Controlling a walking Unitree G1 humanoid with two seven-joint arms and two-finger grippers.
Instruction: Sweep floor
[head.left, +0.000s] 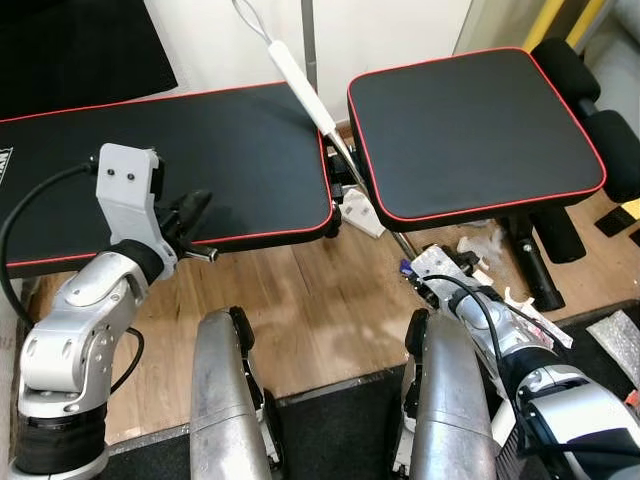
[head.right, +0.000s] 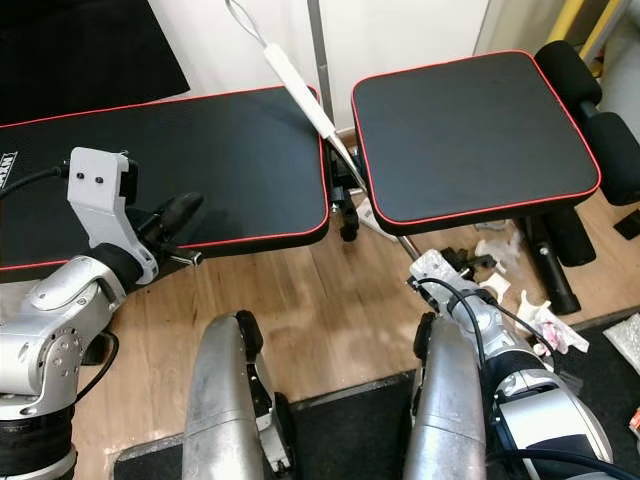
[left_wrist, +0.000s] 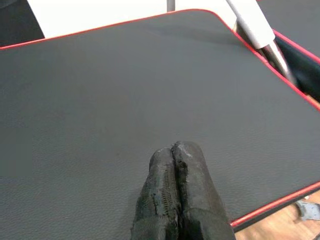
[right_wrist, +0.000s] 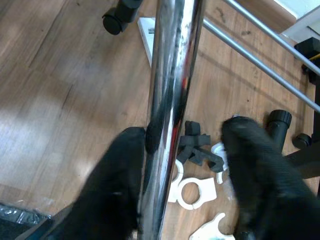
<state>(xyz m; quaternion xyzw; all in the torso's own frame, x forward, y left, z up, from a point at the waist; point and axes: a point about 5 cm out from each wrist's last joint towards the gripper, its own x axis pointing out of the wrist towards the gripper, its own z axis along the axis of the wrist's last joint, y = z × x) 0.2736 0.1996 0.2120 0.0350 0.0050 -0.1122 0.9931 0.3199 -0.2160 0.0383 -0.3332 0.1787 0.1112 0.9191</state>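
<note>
Straddling the broom handle (right_wrist: 170, 100), the right claw (right_wrist: 182, 170) gapes; the left claw (left_wrist: 177, 190) hovers pinched over the bench pad (left_wrist: 100, 100).

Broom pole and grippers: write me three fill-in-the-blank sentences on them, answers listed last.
1. The pole passes between the right gripper's fingers, which are ____.
2. The left gripper hovers over the bench pad with its fingers ____.
3. The pad is black with ____ piping.

Missing words: open; shut; red
</note>
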